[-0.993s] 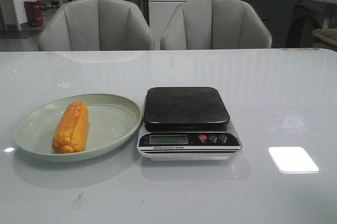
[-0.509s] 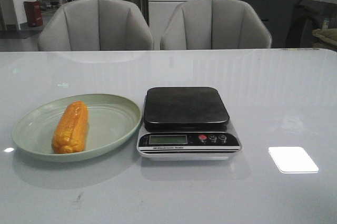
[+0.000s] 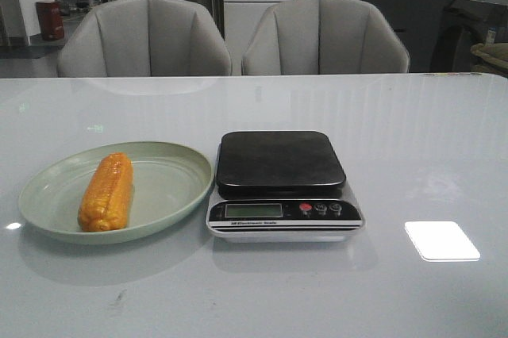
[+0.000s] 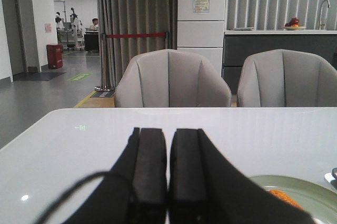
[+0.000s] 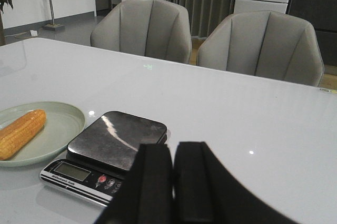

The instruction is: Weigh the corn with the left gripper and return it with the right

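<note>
The orange-yellow corn (image 3: 106,192) lies lengthwise in a pale green plate (image 3: 171,187) on the left of the white table. It also shows in the right wrist view (image 5: 21,132), and a sliver of it shows in the left wrist view (image 4: 283,197). A kitchen scale (image 3: 282,185) with a dark platform stands right of the plate, its platform bare. Neither gripper shows in the front view. My left gripper (image 4: 168,153) is shut and empty, above the table left of the plate. My right gripper (image 5: 173,169) is shut and empty, near the scale's right side.
Two grey chairs (image 3: 147,36) stand behind the table's far edge. A bright light patch (image 3: 441,240) lies on the table right of the scale. The scale has a display (image 3: 253,210) and three buttons (image 3: 321,209) at its front.
</note>
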Robot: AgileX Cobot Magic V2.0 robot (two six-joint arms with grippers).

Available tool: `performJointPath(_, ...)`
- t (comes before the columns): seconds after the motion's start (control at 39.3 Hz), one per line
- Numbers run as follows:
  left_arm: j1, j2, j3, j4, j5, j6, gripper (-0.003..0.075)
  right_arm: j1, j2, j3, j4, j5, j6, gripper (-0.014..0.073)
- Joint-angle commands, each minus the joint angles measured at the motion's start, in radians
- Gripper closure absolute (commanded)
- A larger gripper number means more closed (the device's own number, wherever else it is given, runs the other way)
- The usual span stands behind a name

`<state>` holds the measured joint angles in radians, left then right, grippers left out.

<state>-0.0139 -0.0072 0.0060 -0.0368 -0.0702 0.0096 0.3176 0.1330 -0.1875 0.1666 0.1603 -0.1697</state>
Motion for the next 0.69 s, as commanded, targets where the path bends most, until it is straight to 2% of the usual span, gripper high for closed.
performJointPath(0.0, 0.002, -0.022, 0.031, 0.0, -0.091, 0.0, 0.0606, -0.002, 0.012, -0.026, 0.001, -0.073, -0.008, 0.0439)
performJointPath(0.66, 0.002, -0.02, 0.031, 0.0, -0.091, 0.0, 0.0606, -0.002, 0.012, -0.026, 0.001, -0.073, -0.008, 0.0439)
